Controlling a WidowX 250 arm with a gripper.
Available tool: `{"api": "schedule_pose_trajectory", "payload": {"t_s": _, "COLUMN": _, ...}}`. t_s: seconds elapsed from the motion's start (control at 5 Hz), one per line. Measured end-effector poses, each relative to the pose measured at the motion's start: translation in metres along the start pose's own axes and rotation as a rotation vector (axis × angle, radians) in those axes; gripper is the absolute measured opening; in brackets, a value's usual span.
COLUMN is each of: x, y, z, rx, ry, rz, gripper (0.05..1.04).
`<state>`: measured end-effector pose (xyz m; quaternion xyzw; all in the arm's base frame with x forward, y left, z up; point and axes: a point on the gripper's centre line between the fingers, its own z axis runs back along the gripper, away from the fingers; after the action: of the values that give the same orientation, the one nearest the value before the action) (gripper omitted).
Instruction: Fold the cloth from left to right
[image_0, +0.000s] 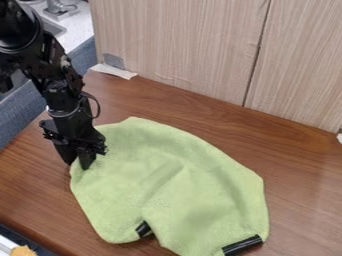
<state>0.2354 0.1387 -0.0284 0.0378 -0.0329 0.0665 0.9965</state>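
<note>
Where the fingers (87, 161) of the gripper (77, 164) meet the green cloth (180, 185), they stand slightly parted, with no fabric visibly clamped. Grasping the left edge is judged to be the step in hand. The cloth spreads rightward and toward the camera from the fingertips, unfolded, on the wooden table (33, 192); black strips (242, 245) mark its near-side lower border. The next move calls for closure on the edge, lifting, then transfer rightward.

A brown wood-grain table (32, 187) carries a rumpled light-green cloth (190, 192).
</note>
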Motion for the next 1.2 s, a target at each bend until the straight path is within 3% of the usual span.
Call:
{"api": "schedule_pose_trajectory", "payload": {"t_s": 0.2, "x": 0.000, "y": 0.002, "z": 0.001, "rx": 0.002, "ry": -0.004, "rz": 0.014, "gripper": 0.178}}
{"api": "schedule_pose_trajectory", "payload": {"t_s": 0.4, "x": -0.004, "y": 0.012, "z": 0.002, "rx": 0.010, "ry": -0.003, "rz": 0.050, "gripper": 0.078}}
{"api": "schedule_pose_trajectory", "payload": {"t_s": 0.8, "x": 0.012, "y": 0.000, "z": 0.034, "rx": 0.038, "ry": -0.062, "rz": -0.024, "gripper": 0.067}}
{"api": "schedule_pose_trajectory", "payload": {"t_s": 1.0, "x": 0.024, "y": -0.020, "z": 0.057, "rx": 0.059, "ry": -0.112, "rz": -0.101, "gripper": 0.067}}
{"api": "schedule_pose_trajectory", "payload": {"t_s": 1.2, "x": 0.037, "y": -0.062, "z": 0.085, "rx": 0.066, "ry": -0.186, "rz": -0.200, "gripper": 0.067}}
